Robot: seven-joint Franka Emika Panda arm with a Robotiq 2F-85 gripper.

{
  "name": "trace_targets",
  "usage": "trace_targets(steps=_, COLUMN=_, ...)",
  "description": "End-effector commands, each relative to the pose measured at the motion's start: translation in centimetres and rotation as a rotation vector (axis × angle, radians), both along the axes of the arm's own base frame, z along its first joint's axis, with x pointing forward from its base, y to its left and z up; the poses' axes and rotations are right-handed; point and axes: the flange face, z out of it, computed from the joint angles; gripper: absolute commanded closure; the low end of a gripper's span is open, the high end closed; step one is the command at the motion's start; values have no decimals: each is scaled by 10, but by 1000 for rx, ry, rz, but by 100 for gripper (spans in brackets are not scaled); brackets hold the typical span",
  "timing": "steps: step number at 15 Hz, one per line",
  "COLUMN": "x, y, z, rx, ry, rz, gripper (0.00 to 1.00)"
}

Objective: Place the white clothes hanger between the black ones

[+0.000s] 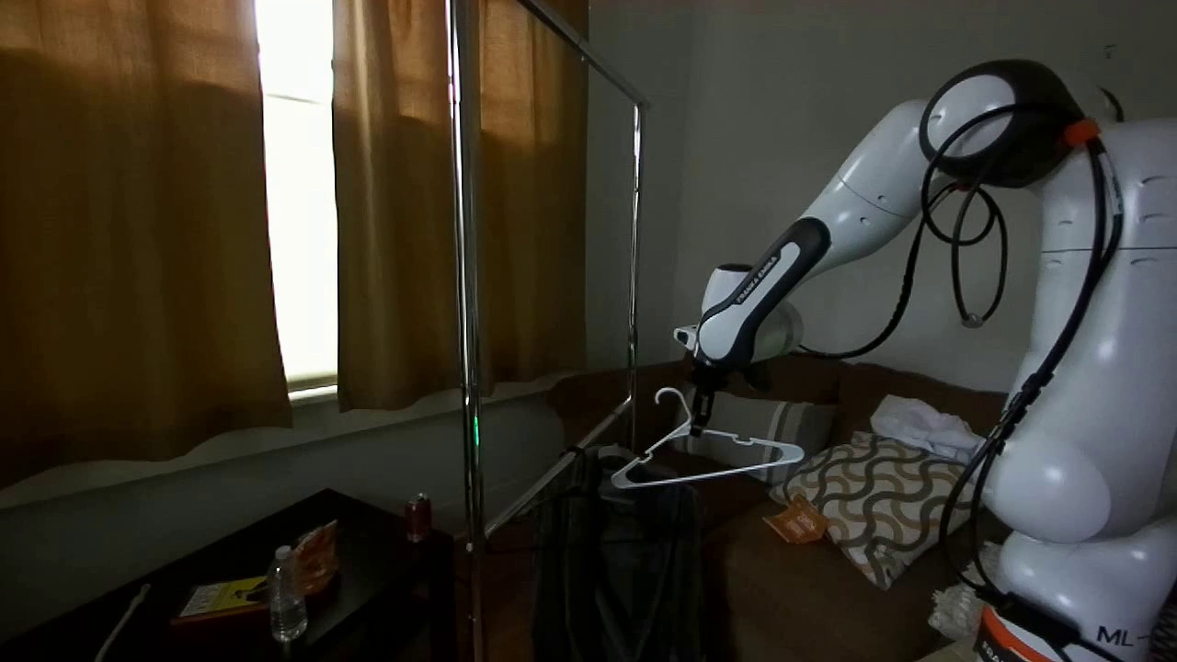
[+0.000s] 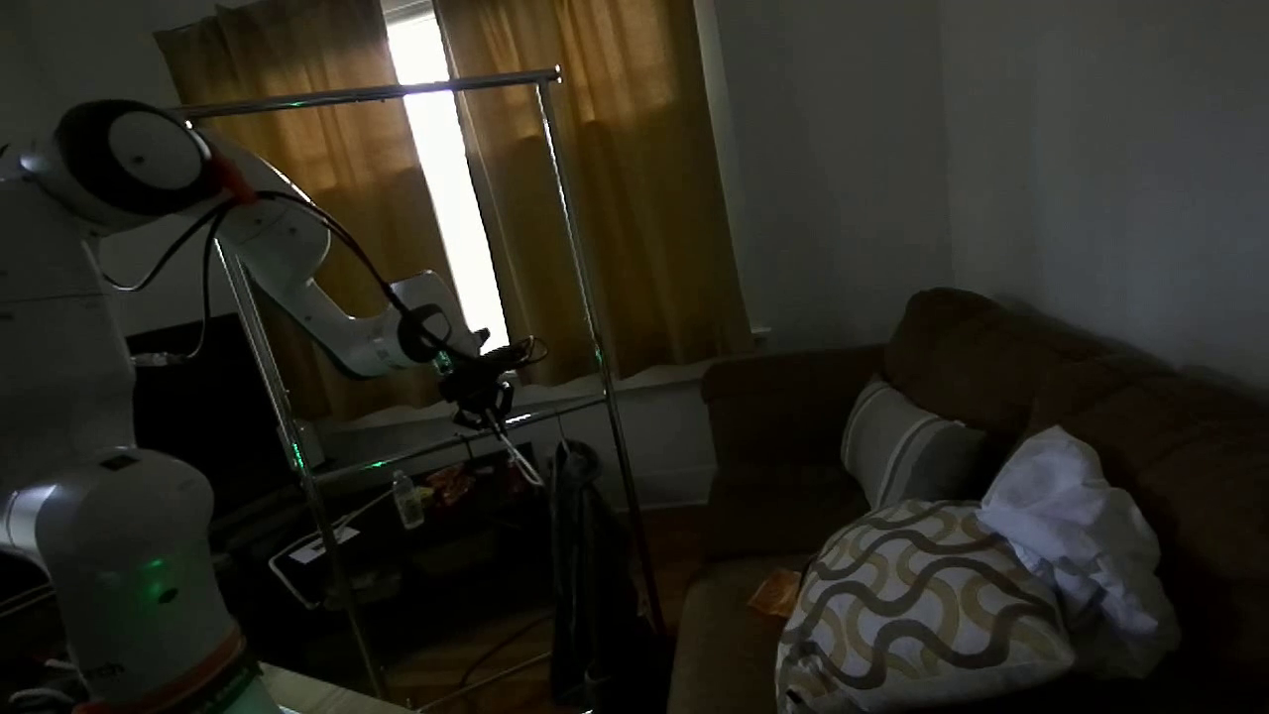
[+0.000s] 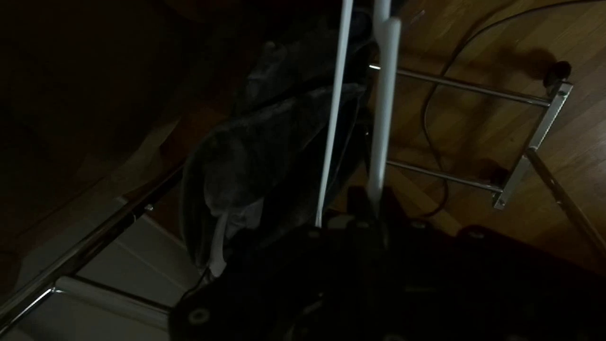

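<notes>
Exterior view: white hanger (image 1: 713, 474) held in mid-air by my gripper (image 1: 699, 427), in dim light.
Wood floor (image 3: 492, 132) in the wrist view; dark table (image 1: 368, 529) with bottle (image 1: 287, 598), brown couch (image 1: 763, 588), metal rack (image 1: 468, 322) in front of tan curtains (image 1: 395, 230), dark clothes (image 1: 630, 561) hanging at the rack. My fingers (image 1: 703, 405) are closed on the hanger's sloping arm just beside its hook, the bar between them. Hook points up, curling over toward that exterior view's left edge; long axis nearly level, left end lower. In the wrist view its two bars run from my fingers up the frame.
</notes>
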Motion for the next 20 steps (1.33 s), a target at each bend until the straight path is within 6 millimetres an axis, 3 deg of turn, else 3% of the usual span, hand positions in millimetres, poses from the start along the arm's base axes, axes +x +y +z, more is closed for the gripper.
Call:
trace_targets(steps=1, x=22, y=19, z=-21, rx=58, ry=-27, rz=34, gripper=98)
trace_targets(steps=6, x=47, y=43, z=-40, rx=134, ry=-28, rz=78, gripper=98)
trace_targets(steps=13, x=86, y=59, z=-68, rx=188, ry=-7, rz=117, gripper=98)
trace_targets(steps=20, x=108, y=85, z=-97, rx=262, ry=3, rz=131, gripper=98)
